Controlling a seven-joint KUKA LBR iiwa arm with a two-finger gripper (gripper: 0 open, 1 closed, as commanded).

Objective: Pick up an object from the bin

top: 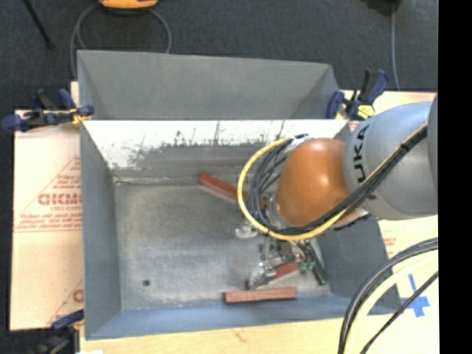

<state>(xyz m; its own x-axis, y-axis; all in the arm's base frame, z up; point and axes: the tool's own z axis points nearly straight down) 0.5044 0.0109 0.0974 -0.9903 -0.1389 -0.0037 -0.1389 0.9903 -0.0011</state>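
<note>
Nearest the camera, a flat reddish-brown bar (260, 295) lies on the floor of the grey metal bin (99, 220), along its front wall toward the right. Just behind it the gripper (264, 270) is down low in the front right corner, right over a small red stick-like piece (285, 269), with a dark green bit (317, 271) beside that. Honestly can't tell whether the fingers are apart or together, too cluttered there. Above sits the arm's round orange cover (313, 179). Further back, another reddish stick (217, 185) lies at a slant near the rear wall.
</note>
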